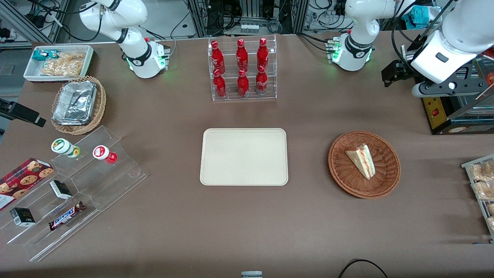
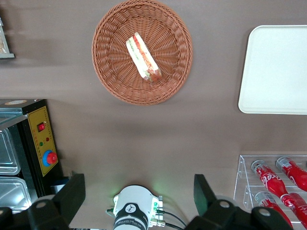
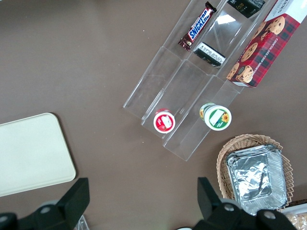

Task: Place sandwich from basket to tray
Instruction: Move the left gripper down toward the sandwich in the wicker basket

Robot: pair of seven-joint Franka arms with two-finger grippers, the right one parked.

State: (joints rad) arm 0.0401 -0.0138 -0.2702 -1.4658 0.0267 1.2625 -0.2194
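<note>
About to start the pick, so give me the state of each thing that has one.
sandwich: lying in the basket, not gripped.
basket: upright on the table, holding only the sandwich.
tray: flat on the table, nothing on it.
gripper: raised well above the table, jaws open, holding nothing.

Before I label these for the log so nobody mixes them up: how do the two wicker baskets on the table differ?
The reddish-brown basket is round and holds a sandwich; the tan basket is oval and holds a foil container. The reddish-brown one lies toward the working arm's end, the tan one toward the parked arm's. Both are shallow woven wicker. The gripper, open, is high above the table, away from both.
</note>
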